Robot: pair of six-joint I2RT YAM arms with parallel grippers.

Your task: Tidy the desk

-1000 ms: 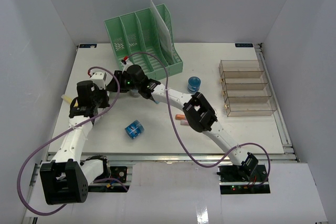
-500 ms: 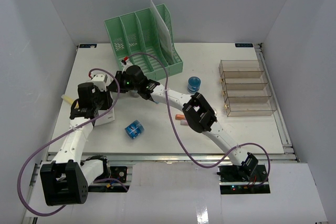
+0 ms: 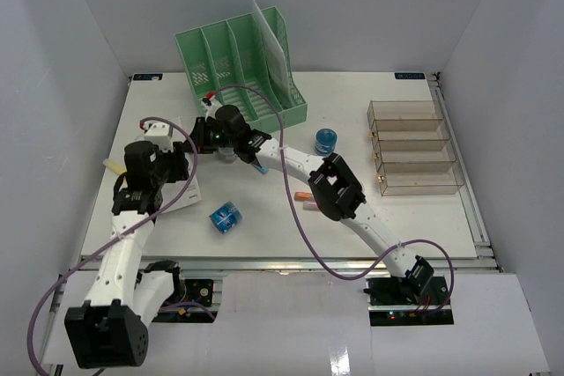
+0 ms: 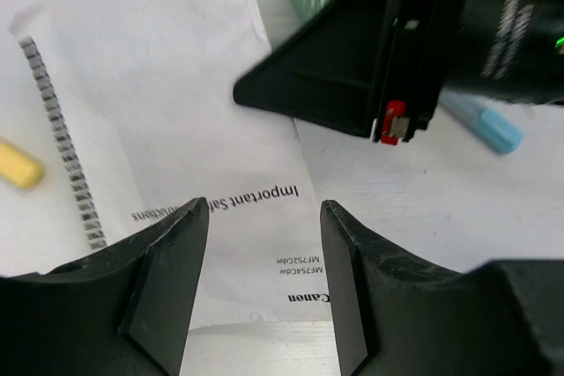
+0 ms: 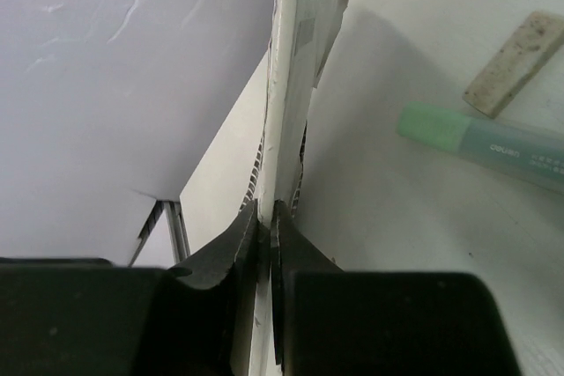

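Left end effector (image 4: 264,217) just let go of Canon leaflet (image 4: 176,94), fingers now apart above it; right end effector (image 5: 265,217) newly clamped on its edge. Handover made; leaflet on left of counter (image 3: 423,217), green file rack (image 3: 238,59) likely next

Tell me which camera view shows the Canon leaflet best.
The left wrist view: the Canon leaflet lies face-on there, with its print readable. The right wrist view shows only its thin edge, pinched in the right gripper. The top view shows just a small white corner of it.
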